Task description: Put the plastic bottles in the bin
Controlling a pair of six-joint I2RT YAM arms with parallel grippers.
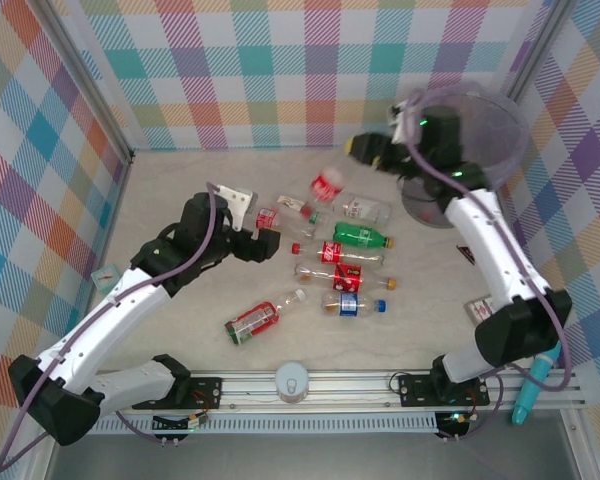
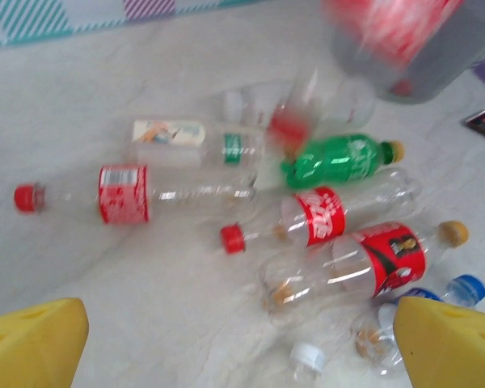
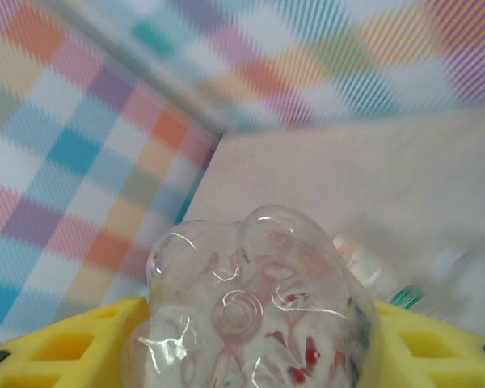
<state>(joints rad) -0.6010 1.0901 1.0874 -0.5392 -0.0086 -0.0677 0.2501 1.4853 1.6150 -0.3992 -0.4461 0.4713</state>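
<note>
Top view: the bin stands behind the right hand. Loose bottles lie on the table ahead of the left hand.
Left wrist: hand spread, empty.
Right wrist: hand pinches one bottle near its base. Judged light, thin-walled and crushable; squeeze gently.

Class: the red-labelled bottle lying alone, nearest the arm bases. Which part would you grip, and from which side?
Probably the bottle's labelled middle, from straight above, squeezing across its width. It lies flat on its side, clear of the other bottles, so both long flanks are free, and the body is wider than the neck.
</note>
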